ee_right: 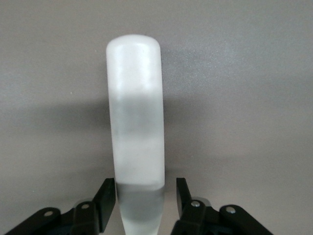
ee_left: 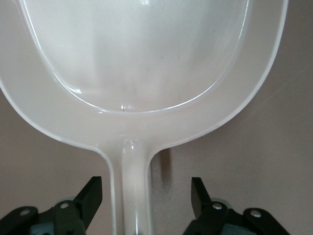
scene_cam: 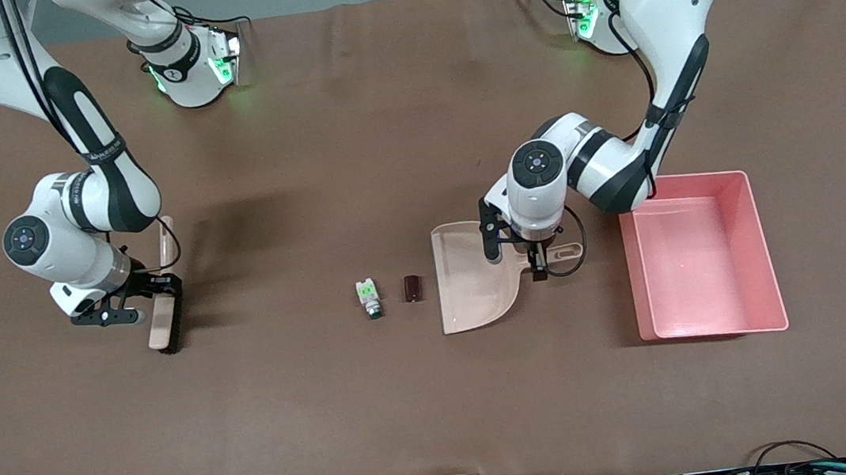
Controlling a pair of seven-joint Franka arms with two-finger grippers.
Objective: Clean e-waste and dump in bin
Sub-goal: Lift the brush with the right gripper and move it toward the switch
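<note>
Two white Franka arms, black at the joints

Each arm [scene_cam: 653, 20] has glossy white shells with black bands and dark round caps at the wrist joints; black cables loop along the links. Green lights glow on the bases [scene_cam: 197, 72]. The grippers, left [scene_cam: 513, 255] and right [scene_cam: 129, 299], are black, with silver screws on their finger mounts.

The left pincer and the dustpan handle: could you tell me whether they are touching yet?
Apart. The left wrist view shows the left pincer straddling the dustpan handle, with bare table visible between each finger and the handle.
</note>
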